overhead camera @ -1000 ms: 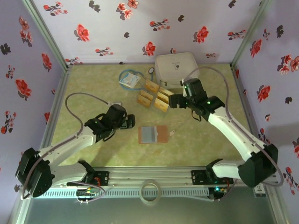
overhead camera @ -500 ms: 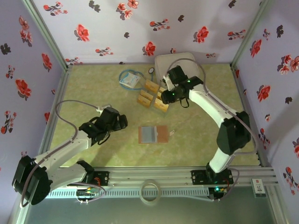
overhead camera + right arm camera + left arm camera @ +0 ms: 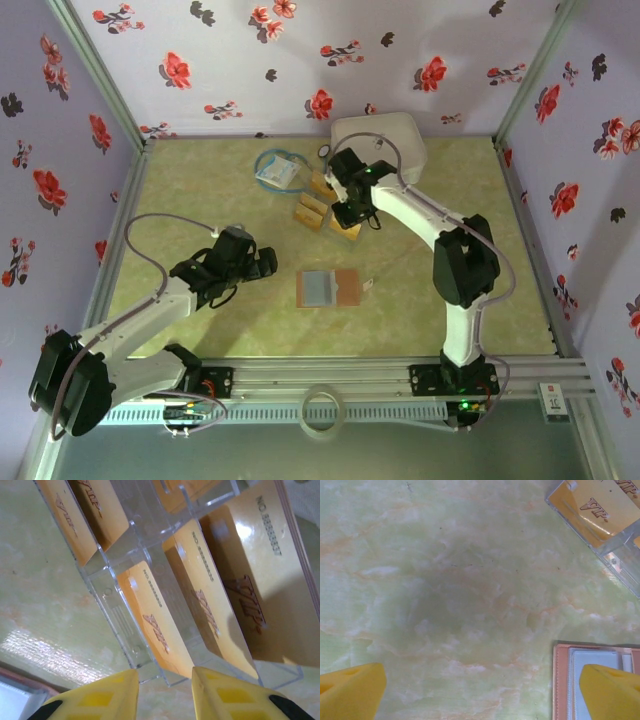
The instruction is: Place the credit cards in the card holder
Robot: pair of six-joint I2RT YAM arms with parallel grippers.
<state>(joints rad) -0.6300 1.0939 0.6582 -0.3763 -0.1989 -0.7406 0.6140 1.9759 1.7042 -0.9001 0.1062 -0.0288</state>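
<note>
Scene from where I stand: the credit cards (image 3: 312, 212) stand in rows in a clear plastic rack toward the back-ctr of the green marbled surface (image 3: 200, 200). Each is in a slot, bare (image 3: 117, 615). The rack sits just in front of a big white case (image 3: 385, 140) and right of a blue-white packet (image 3: 277, 172). None is in the card holder (image 3: 330, 288). It lies open and flat nearer the arms, well apart from the rack, grey-blue half on the left, reddish-brown half on the right.

The right end effector (image 3: 343, 212) is down over the rack, arm stretched fwd and inward. In the right wrist view its yellow fingers (image 3: 112, 697) stand close together w/ a narrow gap, and the corner of one card reaches that gap. Can't tell whether they're pinching it or just straddling it. Cards there are gold w/ "VIP" lettering.

The left end effector (image 3: 268, 262) hangs left of the card holder, near but apart from it. It's released: fingers spread wide, nothing btwn them but bare surface. In the left wrist view the holder's corner sits beside one yellow fingertip (image 3: 610, 690), and cards in the rack show at top right.
</note>
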